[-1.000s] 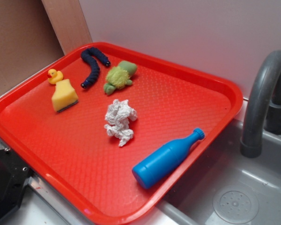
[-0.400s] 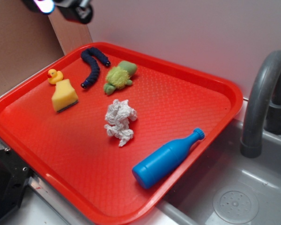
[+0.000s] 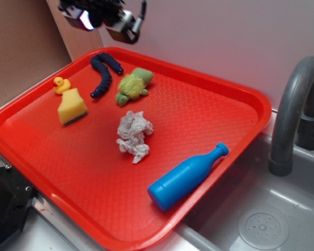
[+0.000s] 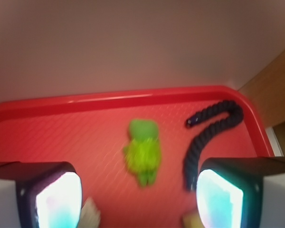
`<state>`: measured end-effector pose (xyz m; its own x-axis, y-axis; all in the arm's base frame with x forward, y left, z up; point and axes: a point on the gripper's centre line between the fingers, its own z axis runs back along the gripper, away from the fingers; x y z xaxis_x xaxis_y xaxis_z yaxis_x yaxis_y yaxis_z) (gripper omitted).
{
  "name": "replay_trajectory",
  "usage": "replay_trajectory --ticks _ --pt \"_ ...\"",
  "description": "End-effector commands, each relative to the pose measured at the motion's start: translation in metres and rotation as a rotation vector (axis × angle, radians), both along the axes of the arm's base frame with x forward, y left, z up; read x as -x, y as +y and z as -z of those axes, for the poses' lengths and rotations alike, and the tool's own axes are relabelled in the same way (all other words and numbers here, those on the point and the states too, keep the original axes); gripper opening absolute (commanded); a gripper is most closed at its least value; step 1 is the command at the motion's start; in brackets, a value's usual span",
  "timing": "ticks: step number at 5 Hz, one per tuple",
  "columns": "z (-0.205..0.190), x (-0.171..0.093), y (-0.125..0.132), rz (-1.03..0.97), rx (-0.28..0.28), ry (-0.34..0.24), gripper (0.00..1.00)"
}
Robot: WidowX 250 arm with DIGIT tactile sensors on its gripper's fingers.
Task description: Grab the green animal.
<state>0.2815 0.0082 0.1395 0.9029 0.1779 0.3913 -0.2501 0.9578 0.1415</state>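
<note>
The gripper (image 3: 102,20) hangs high above the far left corner of the red tray (image 3: 214,86), touching nothing. Its two fingers (image 4: 54,197) stand wide apart (in the wrist view one is at each lower corner), and nothing is between them.

In the gap between the fingers, further down, the green animal (image 3: 133,85) lies on the tray floor near the back rim. It is a fuzzy lime-green plush with a darker green head and feet. In the wrist view it (image 4: 143,150) is a little blurred.

Just beside it, on the left in the exterior view, the dark blue worm-like plush (image 3: 103,73) curves along the tray; the two are close but do not touch. Further left sit the small yellow duck (image 3: 61,84) and the yellow sponge (image 3: 71,107), which touch each other.

Near the tray's middle lies a crumpled white paper (image 3: 134,135). A blue bottle (image 3: 186,177) lies on its side by the right rim. Beyond that rim are a grey sink (image 3: 282,219) and a grey faucet (image 3: 293,112).
</note>
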Motion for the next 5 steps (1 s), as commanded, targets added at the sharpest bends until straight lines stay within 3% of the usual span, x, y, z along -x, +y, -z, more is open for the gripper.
replay_trajectory --ticks 1,2,3,4,5 --pt "0.033 -0.026 0.04 -0.068 0.0 0.003 1.0" --pt "0.059 -0.032 0.041 -0.063 0.003 0.045 1.0" --pt "0.086 -0.037 0.035 -0.033 0.074 0.101 1.0" --pt "0.101 -0.042 0.019 0.001 0.118 0.091 1.0" --pt "0.09 -0.038 0.021 0.025 0.139 0.073 0.0"
